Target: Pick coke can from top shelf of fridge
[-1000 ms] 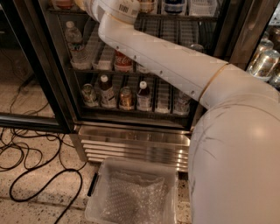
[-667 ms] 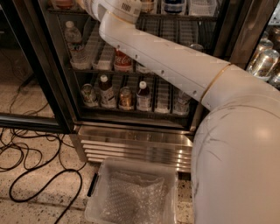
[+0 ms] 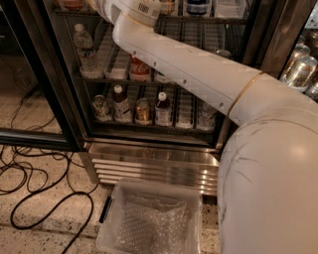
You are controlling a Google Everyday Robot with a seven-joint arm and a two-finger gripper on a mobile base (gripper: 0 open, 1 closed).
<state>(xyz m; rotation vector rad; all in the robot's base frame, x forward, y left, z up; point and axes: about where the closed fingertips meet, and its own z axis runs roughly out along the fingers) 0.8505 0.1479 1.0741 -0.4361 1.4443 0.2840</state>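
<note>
My white arm (image 3: 189, 64) reaches up and left into the open fridge (image 3: 149, 154). Its wrist (image 3: 136, 7) is at the top shelf (image 3: 208, 20), at the frame's upper edge. My gripper is beyond that edge, out of view. The base of a reddish thing (image 3: 72, 4) stands on the top shelf just left of the wrist. It is cut off by the frame, so I cannot tell if it is the coke can. A red can with white Coca-Cola script (image 3: 139, 69) stands on the middle shelf under my arm.
A water bottle (image 3: 87, 49) stands on the middle shelf. Bottles and a brown-gold can (image 3: 143, 110) stand on the lower shelf. A clear plastic bin (image 3: 151, 221) sits on the floor in front. Black cables (image 3: 44, 198) lie at left. The open glass door frame (image 3: 39, 74) stands at left.
My wrist has stayed in place at the top shelf. Nothing has visibly moved.
</note>
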